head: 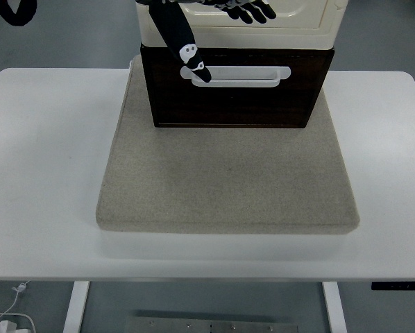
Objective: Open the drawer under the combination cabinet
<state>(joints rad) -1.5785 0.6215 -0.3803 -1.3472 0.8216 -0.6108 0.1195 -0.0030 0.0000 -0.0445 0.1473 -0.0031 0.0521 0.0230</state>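
Left hand [214, 14], black with five fingers, sits at the top of the picture in front of the cream cabinet [318, 17]. Its thumb [183, 41] points down and toward the table's near edge, with the tip resting at the left end of the white handle [252, 75]. The other four fingers [252, 10] fan out to the right across the cabinet's cream front, spread apart and gripping nothing. No right hand shows.

Under the cream cabinet sits the dark brown drawer [235, 104], its front facing the viewer. The wide white handle runs across the upper part of that front. The drawer front stands slightly forward of the cream body above it; no interior is visible, so what it contains cannot be told.

Cabinet and drawer stand at the far end of a beige mat [228, 180], which lies in the middle of the white table [41, 173]. Most of the mat in front of the drawer is bare, reaching close to the table's near edge. Bare white tabletop stretches wide on both sides of the mat. Beneath the near edge, white table legs [75, 305] show against a grey floor, with a white cable [10, 302] at the lower left.
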